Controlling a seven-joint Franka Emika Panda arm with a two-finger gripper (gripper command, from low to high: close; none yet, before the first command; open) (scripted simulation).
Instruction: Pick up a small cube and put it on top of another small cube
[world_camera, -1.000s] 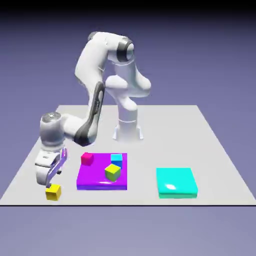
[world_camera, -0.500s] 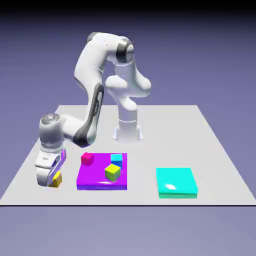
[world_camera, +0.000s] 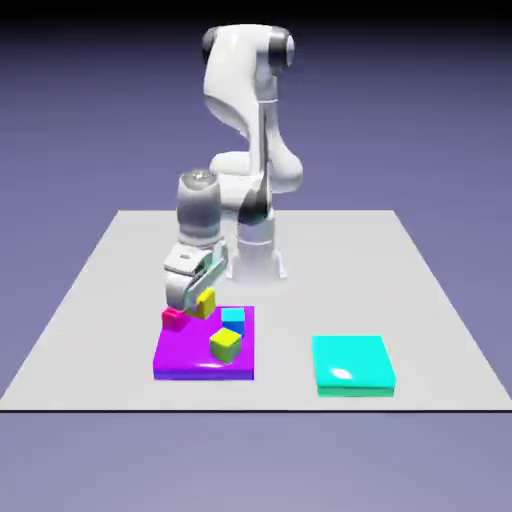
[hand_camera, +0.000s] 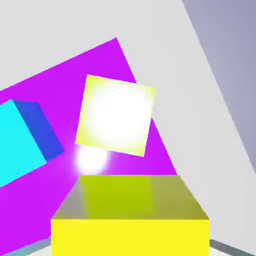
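Exterior view has the bright-yellow cube (world_camera: 206, 303) up off the table (world_camera: 330, 270), clenched by the gripper (world_camera: 192, 303) and poking out on the exterior view's right of it, above the far part of the purple pad (world_camera: 205, 345), between the pink cube (world_camera: 173, 319) and the blue cube (world_camera: 233, 321)! Over in the hand view, it sits right between the fingertips, large at the bottom edge (hiding most of them), one face square to the camera, its edges skewed against the yellow-green cube (hand_camera: 116, 115), and, being a cube, it shows no long axis!
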